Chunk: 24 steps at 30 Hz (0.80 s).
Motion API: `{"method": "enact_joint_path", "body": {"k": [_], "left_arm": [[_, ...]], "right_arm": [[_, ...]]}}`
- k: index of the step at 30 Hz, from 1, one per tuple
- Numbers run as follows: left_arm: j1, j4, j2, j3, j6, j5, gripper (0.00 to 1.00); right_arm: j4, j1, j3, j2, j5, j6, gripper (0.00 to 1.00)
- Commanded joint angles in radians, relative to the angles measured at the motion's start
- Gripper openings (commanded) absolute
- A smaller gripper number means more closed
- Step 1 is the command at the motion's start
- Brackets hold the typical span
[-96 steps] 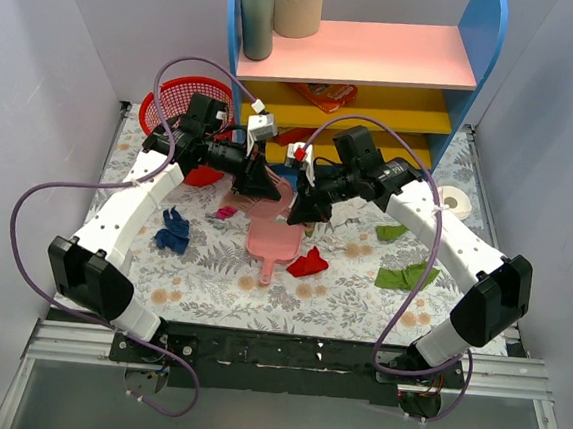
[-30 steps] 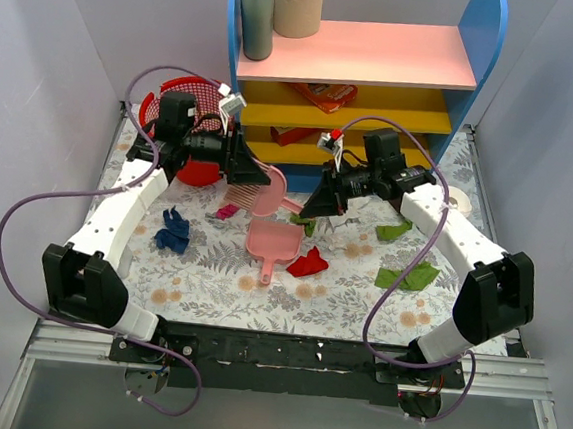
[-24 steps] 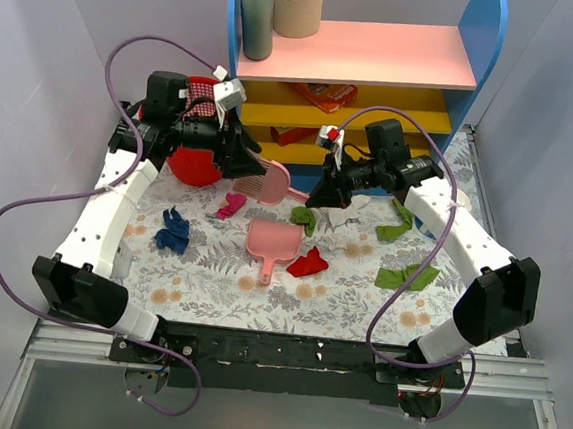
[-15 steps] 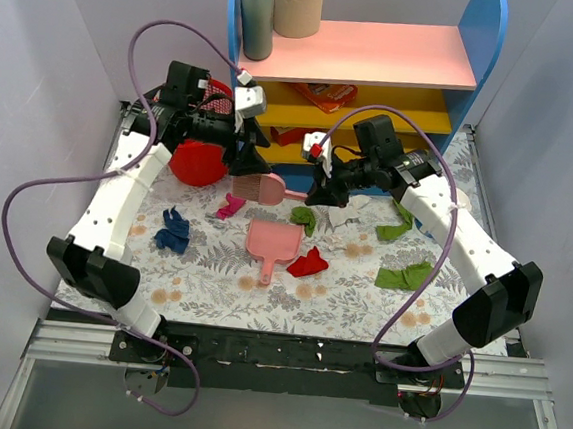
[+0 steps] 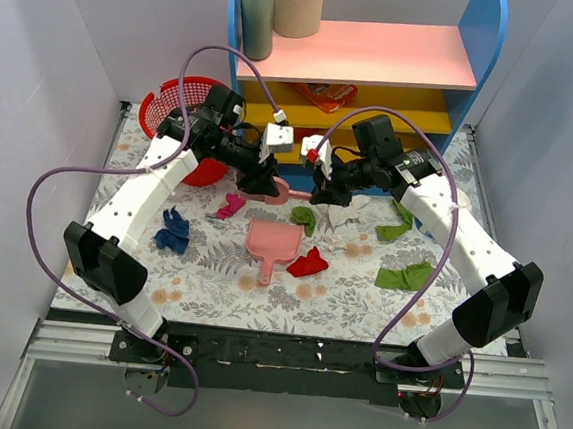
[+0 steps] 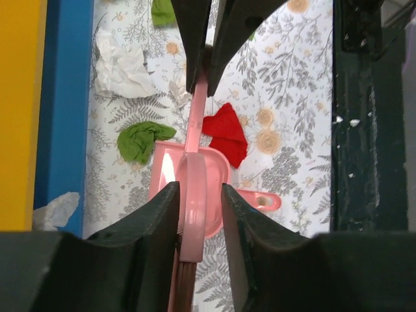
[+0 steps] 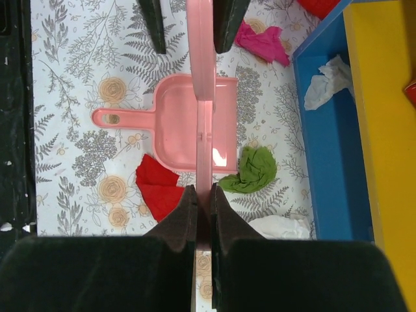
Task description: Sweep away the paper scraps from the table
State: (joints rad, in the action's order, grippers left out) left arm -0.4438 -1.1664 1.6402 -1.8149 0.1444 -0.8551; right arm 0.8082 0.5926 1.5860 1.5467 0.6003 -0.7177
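Pale lavender walls (image 5: pixel 40 52) are enclosing the left, far and right sides. A shelf unit (image 5: pixel 381 52) with blue ends, pink top board and yellow lower boards is standing far centre. Even light is falling, seemingly from above.

Strewn over the white, fern-printed table (image 5: pixel 210 286): crumpled paper scraps (image 5: pixel 404 277). Dark blue wad (image 5: pixel 174 231) at left, magenta wad (image 5: pixel 231 207) just beyond; green wad (image 5: pixel 303 219) and red wad (image 5: pixel 308 265) mid-table, white wad (image 6: pixel 120 65) near; flatter green pieces (image 5: pixel 396 230) at right.

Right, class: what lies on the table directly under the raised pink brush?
A pink dustpan, with a red scrap and a green scrap beside it. The brush hides a strip across the pan.
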Motion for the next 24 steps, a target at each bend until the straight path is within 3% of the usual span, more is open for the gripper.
{"method": "enact_joint_path", "body": {"k": [1, 4, 5, 8, 9, 11, 12, 15, 20, 24], "left_arm": [[-0.016, -0.006, -0.071, 0.032, 0.001, 0.037, 0.18], [-0.019, 0.014, -0.091, 0.064, -0.044, 0.045, 0.0], [-0.019, 0.028, -0.103, 0.078, -0.067, 0.044, 0.0], [-0.018, 0.149, -0.183, 0.198, -0.232, 0.013, 0.0], [-0.016, 0.224, -0.206, 0.245, -0.273, -0.004, 0.0], [-0.016, 0.308, -0.297, 0.388, -0.404, -0.033, 0.0], [-0.015, 0.43, -0.334, 0.438, -0.466, -0.048, 0.0], [-0.013, 0.552, -0.411, 0.549, -0.595, -0.074, 0.0], [0.002, 0.557, -0.376, 0.54, -0.614, -0.14, 0.0], [0.037, 0.68, -0.341, 0.551, -0.729, -0.234, 0.0]], "right_arm": [[-0.032, 0.007, 0.072, 0.003, 0.006, -0.002, 0.01], [-0.041, 0.007, 0.08, 0.006, -0.005, 0.033, 0.01], [-0.07, 0.007, 0.077, -0.002, -0.014, 0.062, 0.01], [-0.079, -0.026, 0.08, -0.008, 0.05, 0.206, 0.45], [-0.114, -0.071, 0.072, -0.014, 0.138, 0.256, 0.6], [-0.154, -0.109, 0.026, -0.033, 0.217, 0.399, 0.67], [-0.185, -0.138, 0.008, -0.034, 0.286, 0.435, 0.73], [-0.234, -0.183, -0.049, -0.031, 0.415, 0.57, 0.77], [-0.308, -0.198, -0.132, -0.027, 0.552, 0.621, 0.91], [-0.34, -0.197, -0.172, -0.033, 0.621, 0.653, 0.94]]}}
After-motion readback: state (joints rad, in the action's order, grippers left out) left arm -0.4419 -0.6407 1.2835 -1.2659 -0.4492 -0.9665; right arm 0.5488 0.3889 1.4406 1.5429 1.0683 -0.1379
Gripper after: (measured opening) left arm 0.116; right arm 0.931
